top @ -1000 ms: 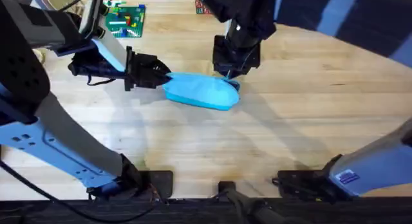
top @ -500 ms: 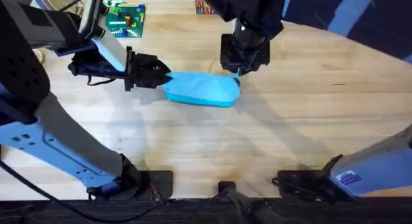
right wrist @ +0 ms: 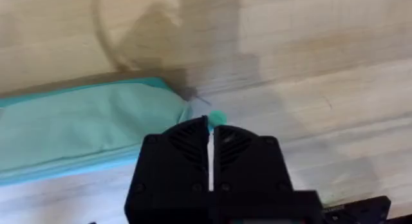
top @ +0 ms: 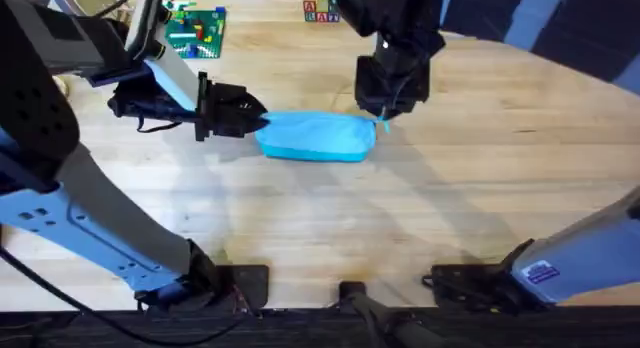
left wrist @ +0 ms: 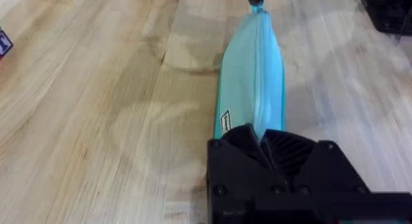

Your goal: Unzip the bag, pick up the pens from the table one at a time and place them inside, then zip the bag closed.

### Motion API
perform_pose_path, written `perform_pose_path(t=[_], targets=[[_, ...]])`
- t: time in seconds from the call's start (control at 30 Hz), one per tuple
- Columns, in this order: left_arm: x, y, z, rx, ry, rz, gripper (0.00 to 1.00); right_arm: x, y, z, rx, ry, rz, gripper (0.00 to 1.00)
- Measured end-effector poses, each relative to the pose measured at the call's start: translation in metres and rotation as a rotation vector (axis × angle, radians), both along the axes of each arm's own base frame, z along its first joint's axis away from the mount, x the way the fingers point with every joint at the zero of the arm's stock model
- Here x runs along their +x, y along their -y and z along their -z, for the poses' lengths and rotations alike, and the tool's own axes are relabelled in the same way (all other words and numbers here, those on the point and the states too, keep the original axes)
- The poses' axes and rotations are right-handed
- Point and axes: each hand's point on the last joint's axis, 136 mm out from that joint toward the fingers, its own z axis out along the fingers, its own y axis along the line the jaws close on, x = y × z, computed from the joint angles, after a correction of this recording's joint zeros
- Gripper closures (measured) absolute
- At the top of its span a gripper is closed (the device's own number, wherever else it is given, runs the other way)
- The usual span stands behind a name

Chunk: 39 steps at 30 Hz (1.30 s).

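Between both grippers lies the bag (top: 315, 137); left gripper (top: 250, 115) clamps one end; right gripper (top: 380, 116) pinches its zipper pull (right wrist: 216, 117).

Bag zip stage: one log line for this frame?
stage: zipping | left gripper: shut on bag end | right gripper: shut on zipper pull at far end | bag held up by its end

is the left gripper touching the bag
Touching. In the left wrist view the left gripper is shut on the bag's near end.
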Motion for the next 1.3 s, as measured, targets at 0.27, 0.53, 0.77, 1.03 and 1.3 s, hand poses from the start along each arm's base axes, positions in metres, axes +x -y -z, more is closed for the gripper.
perform_pose_path(t=[0.27,0.53,0.77,1.03,1.3], targets=[[-0.001,0.004,-0.001,-0.011,-0.002,0.005,0.958,-0.013,0.023,0.033,-0.013,-0.086,0.056,0.968],[-0.001,0.006,-0.002,-0.016,-0.002,0.007,0.959,-0.010,0.033,0.037,0.031,-0.121,0.109,0.968],[-0.001,0.007,-0.002,-0.018,-0.002,0.011,0.959,-0.008,0.042,0.038,0.058,-0.149,0.120,0.968],[-0.001,-0.001,0.001,-0.003,-0.002,-0.006,0.958,-0.014,0.116,0.041,-0.139,-0.192,0.207,0.968],[-0.001,-0.002,0.001,-0.001,-0.004,-0.009,0.958,-0.011,0.131,0.037,-0.201,-0.177,0.195,0.968]])
